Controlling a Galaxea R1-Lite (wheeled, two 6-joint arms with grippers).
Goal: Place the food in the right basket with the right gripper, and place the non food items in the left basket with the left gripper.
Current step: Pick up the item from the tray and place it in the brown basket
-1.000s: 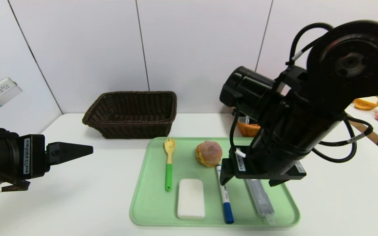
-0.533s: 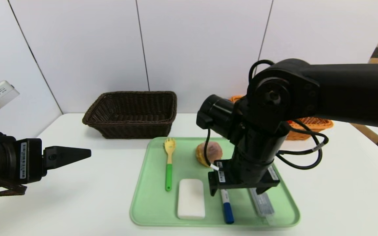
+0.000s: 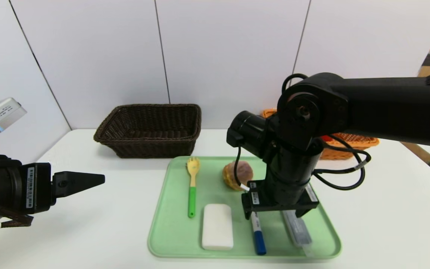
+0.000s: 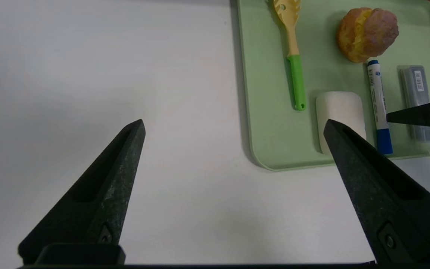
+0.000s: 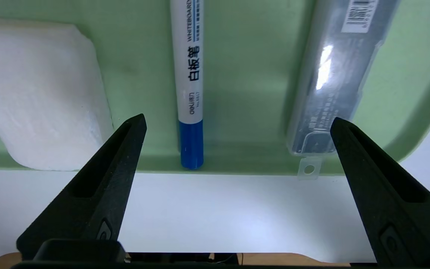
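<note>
Pinkish-tan lumpy bun (image 3: 237, 175) lies at the green tray's (image 3: 170, 231) twelve o'clock. Right hand (image 3: 274, 213) hangs spread, empty, above the blue-capped white marker (image 3: 256, 233). Left hand (image 4: 233, 164) hovers spread at the tray's nine o'clock.

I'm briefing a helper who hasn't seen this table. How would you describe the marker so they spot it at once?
Find the light green tray in the middle of the white table. The marker lies lengthwise on it, between the white rounded bar and the slim grey case. It is the only thin white tube with a blue cap.
</note>
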